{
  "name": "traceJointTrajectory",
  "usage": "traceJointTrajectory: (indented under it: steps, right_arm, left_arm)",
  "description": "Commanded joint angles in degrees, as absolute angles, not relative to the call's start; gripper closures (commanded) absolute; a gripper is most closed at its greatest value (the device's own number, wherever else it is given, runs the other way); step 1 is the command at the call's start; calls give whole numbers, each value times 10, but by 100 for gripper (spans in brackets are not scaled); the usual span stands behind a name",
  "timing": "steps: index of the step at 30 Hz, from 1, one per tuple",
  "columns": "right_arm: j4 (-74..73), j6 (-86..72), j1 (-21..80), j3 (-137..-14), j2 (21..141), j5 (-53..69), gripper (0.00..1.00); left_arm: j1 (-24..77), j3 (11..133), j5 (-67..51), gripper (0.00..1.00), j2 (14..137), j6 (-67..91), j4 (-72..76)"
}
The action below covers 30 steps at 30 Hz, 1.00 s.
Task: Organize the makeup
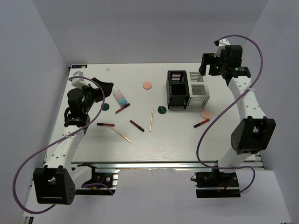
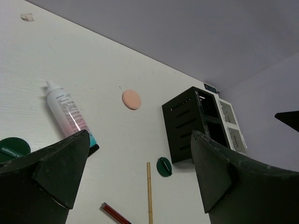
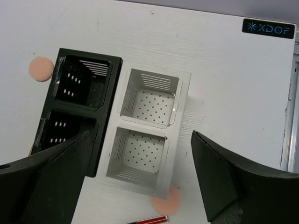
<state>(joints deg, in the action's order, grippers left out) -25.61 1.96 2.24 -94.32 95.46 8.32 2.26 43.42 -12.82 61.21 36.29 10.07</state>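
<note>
Makeup tube (image 1: 120,96) lies left of black organizer (image 1: 178,88), nr left gripper (image 2: 140,163), spread & empty. Right gripper (image 3: 140,177), spread too, hangs over organizer. Risk: round tube rolls if pinched off-centre.

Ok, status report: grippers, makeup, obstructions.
Left gripper open, empty, near white tube. Right gripper open, empty, above white organizer. Makeup loose on table, none visibly boxed. Nothing blocking.
</note>
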Motion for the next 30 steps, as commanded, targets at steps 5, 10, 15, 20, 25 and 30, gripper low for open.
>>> traceJointTrajectory:
  steps: [5, 10, 15, 20, 25, 30]
  right_arm:
    - [-247, 157, 22, -912, 926, 288, 10]
    - [-229, 228, 46, -846, 880, 339, 10]
    - [-276, 313, 126, -853, 891, 230, 10]
    - [-351, 421, 189, -849, 896, 243, 11]
    - [-314, 324, 183, -837, 889, 271, 13]
    - [-287, 276, 182, -817, 882, 279, 48]
  left_arm:
    - [23, 413, -177, 2, 626, 388, 145]
    - [23, 421, -185, 6, 653, 396, 154]
    - [49, 494, -159, 92, 751, 424, 130]
    - [156, 661, -42, 60, 922, 366, -15]
    - [160, 877, 110, 18, 1068, 373, -169]
    - [160, 1118, 213, 3, 1228, 374, -388]
